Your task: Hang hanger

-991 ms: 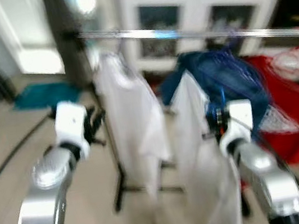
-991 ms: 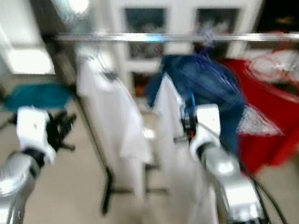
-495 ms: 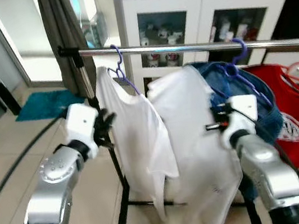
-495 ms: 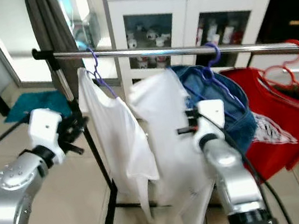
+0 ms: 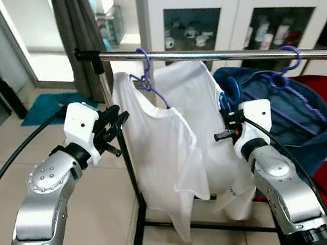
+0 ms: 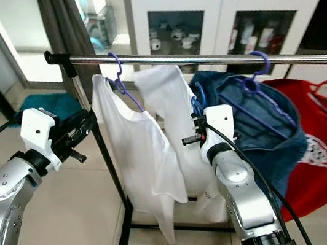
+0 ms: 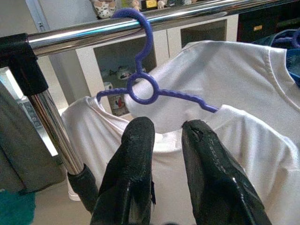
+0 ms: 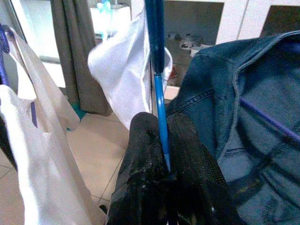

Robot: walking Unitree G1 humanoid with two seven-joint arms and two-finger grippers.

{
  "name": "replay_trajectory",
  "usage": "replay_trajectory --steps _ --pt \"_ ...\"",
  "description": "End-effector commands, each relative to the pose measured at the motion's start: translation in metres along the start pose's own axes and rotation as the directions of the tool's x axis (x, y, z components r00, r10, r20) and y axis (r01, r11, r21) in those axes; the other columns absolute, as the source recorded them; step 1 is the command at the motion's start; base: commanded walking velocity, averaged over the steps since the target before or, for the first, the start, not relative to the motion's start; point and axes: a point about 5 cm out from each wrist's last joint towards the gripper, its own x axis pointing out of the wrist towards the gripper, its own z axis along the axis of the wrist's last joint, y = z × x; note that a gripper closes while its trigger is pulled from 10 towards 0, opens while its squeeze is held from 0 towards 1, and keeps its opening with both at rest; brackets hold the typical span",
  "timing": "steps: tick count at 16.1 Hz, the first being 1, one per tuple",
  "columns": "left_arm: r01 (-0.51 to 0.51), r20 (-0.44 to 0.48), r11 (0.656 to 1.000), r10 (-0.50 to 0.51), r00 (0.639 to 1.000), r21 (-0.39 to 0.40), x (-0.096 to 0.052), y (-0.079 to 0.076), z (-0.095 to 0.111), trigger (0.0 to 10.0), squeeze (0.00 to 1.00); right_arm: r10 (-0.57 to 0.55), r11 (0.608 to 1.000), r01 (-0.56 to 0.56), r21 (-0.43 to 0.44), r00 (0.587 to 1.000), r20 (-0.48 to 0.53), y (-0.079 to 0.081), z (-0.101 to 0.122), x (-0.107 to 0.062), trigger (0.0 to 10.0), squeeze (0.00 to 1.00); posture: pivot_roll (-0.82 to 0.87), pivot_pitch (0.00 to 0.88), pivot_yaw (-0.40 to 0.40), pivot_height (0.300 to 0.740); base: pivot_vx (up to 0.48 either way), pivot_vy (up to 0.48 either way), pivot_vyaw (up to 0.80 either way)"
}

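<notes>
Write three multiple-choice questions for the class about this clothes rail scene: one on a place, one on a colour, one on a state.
1. Where does the purple hanger with a white shirt hang?
A. on the metal rail
B. on the floor
C. on the cabinet

2. What colour is the hanger in the right hand?
A. red
B. blue
C. green

3. How is the left hand?
A. shut on the rail
B. shut on a shirt
C. open, holding nothing

Answers: 1 A, its hook is over the rail. 2 B, a blue bar runs between the fingers. 3 C, a gap shows between its fingers.
</notes>
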Motion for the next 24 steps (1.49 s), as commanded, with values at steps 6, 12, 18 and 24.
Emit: replay_trajectory --steps 6,12,18,24 --pt "0.011 0.011 1.0 -0.011 1.0 0.004 0.0 -0.001 0.003 10.0 0.0 -0.013 1.0 0.013 -0.001 0.999 0.043 -0.003 0.008 -0.001 10.0 0.0 0.01 0.012 -0.048 0.74 0.0 0.0 0.0" --pt "0.011 0.011 1.0 -0.011 1.0 0.004 0.0 -0.001 0.003 10.0 0.0 -0.013 1.0 0.013 -0.001 0.999 0.043 -0.003 0.008 -0.001 10.0 0.0 0.01 0.012 -0.048 0.74 0.0 0.0 0.0" --pt "0.202 -0.046 0.975 -0.207 0.977 -0.096 0.017 -0.008 0.003 10.0 0.0 0.061 0.994 -0.061 0.096 0.998 0.002 0.012 0.033 0.051 10.0 0.0 0.0 0.0 -0.03 0.74 0.0 0.0 0.0" --pt "0.309 -0.017 0.95 -0.309 0.951 -0.036 0.031 -0.011 0.018 10.0 0.0 0.058 0.99 -0.06 0.127 0.998 0.024 0.008 0.045 0.073 10.0 0.0 0.01 0.0 -0.055 0.74 0.0 0.0 0.0"
